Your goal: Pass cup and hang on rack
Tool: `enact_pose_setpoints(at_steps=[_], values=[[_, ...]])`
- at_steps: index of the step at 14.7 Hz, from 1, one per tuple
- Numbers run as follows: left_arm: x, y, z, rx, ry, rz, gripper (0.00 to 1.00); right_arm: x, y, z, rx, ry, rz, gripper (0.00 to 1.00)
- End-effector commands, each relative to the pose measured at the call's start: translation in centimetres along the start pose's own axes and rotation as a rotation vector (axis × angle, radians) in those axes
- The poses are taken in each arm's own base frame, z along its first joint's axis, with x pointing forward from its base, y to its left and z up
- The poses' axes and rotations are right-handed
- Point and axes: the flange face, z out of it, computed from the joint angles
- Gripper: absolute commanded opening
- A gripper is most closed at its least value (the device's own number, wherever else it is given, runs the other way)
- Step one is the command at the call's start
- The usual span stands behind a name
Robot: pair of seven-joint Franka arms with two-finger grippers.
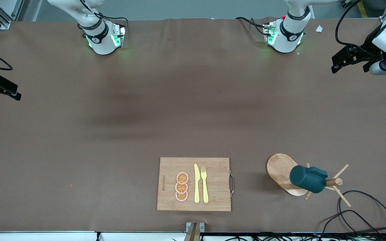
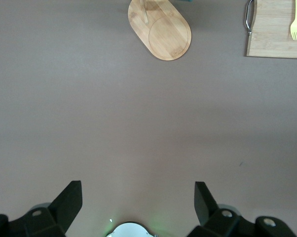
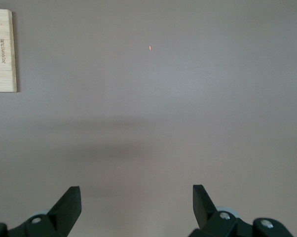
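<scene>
The cup [image 1: 308, 179] hangs on the rack [image 1: 281, 172] at lower right of the front view, long axis roughly sideways (handle seemingly over a peg). Left gripper [image 2: 138, 197], upper right, is nearer; right gripper [image 3: 136, 200] waits at left edge. Both w/ jaws wide, holding nothing.
</scene>
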Motion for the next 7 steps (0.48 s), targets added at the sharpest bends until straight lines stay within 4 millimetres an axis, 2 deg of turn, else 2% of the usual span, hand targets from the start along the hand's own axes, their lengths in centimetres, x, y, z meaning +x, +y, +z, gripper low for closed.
enact_pose_setpoints(at_steps=[1,7], values=[[-0.6,-0.3,-0.5,-0.012,0.022,0.008,1.0,-0.7,-0.2,-0.6,-0.009,0.004,-0.012,1.0],[0.5,-1.0,-0.3,-0.008,0.02,0.076,1.0,-0.7,-0.1,-0.6,-0.009,0.006,-0.011,1.0]])
